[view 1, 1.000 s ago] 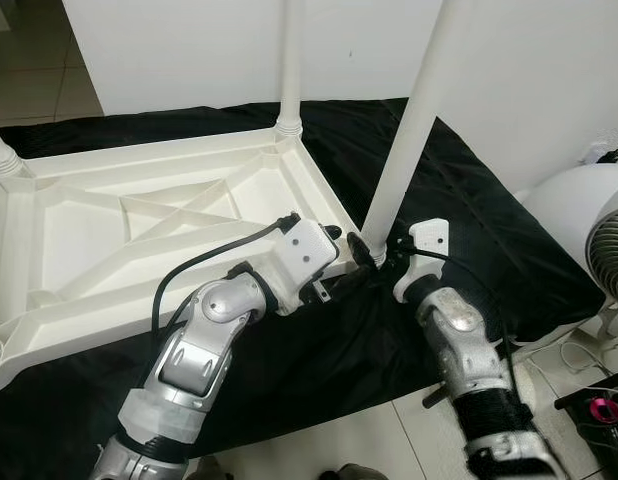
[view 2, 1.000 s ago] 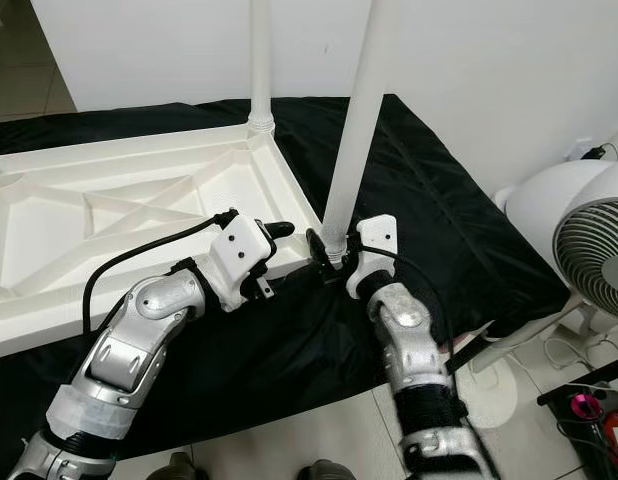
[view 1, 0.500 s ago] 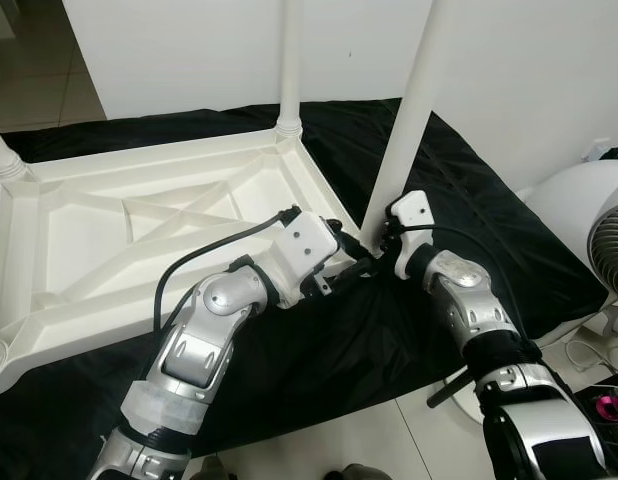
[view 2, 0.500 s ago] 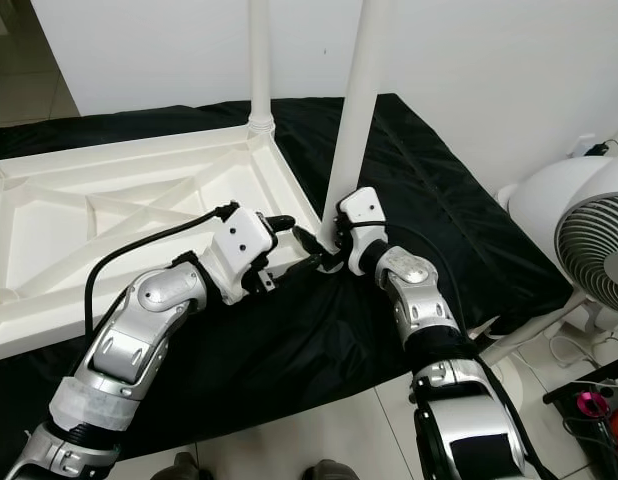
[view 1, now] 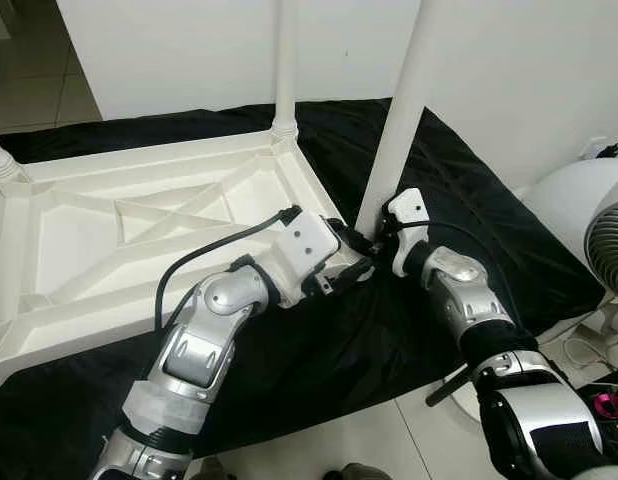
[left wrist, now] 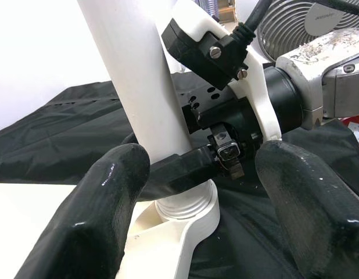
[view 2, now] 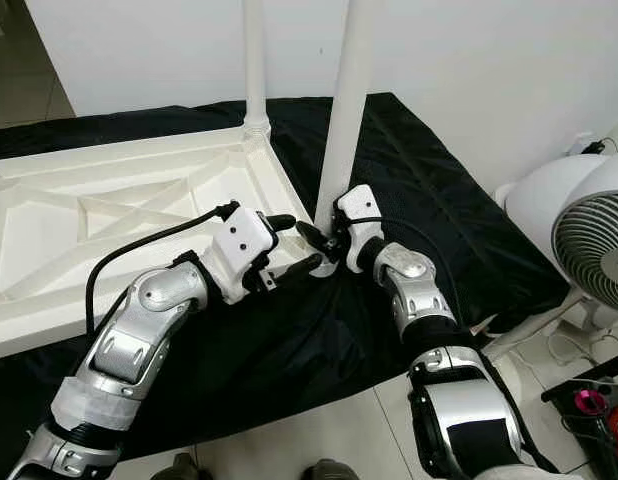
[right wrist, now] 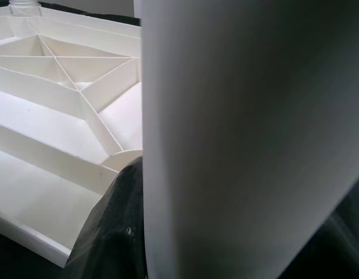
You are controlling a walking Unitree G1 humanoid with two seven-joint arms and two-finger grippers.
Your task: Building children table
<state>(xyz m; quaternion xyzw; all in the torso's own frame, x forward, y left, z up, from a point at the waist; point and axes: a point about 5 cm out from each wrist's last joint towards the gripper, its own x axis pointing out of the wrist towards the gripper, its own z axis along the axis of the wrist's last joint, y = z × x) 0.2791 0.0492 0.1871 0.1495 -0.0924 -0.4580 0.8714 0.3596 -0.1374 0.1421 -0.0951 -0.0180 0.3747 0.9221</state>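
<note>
Two hands, right hand [view 2: 324, 243] gripping table leg [view 2: 344, 120]

Head eyes look down, share table leg [view 1: 394, 150]; wrist views close, right perhaps touching.

One tabletop [view 1: 139, 230], three legs [view 1: 401, 110]

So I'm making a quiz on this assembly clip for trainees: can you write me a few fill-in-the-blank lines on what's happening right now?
1. The white table top lies upside down on a ____ cloth.
2. The right tool grips the near leg close to its ____ end.
3. The left tool is ____, its fingers stopping short of that leg.
4. On the floor to the robot's right stands a white ____.

Missing words: black; lower; open; fan
</note>
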